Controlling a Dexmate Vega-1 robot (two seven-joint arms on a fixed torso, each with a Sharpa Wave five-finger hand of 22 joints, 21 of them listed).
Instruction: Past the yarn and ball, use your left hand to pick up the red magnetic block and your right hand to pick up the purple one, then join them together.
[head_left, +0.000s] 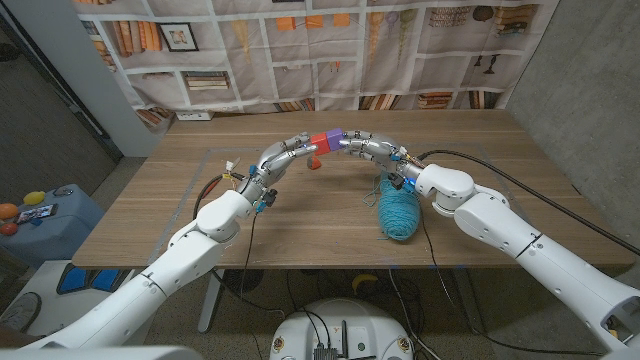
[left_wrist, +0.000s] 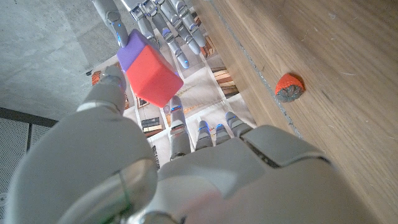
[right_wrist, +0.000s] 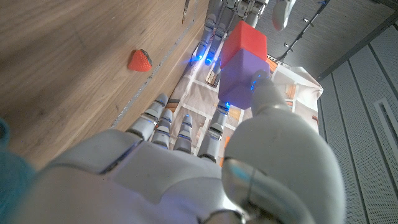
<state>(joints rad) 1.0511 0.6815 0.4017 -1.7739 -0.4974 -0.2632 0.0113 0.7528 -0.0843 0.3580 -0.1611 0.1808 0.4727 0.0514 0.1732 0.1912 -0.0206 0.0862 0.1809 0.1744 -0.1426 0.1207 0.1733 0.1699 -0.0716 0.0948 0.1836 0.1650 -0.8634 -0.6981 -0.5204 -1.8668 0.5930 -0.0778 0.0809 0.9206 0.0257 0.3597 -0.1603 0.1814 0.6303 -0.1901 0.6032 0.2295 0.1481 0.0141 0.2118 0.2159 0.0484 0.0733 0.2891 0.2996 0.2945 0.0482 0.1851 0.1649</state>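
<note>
Wooden table; left hand open beside red block, right hand grips purple block, joined; ball half hidden.

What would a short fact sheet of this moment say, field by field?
Left hand: open beside the red block
Right hand: holds the purple block
Blocks: joined face to face, lifted above the table
Teal yarn: lies on the table by the right arm
Small red ball: on the table under the hands

Both arms arch inward above the desk, left hand from seven o'clock, right hand from four o'clock, fingertips meeting, only the right gripping.
</note>
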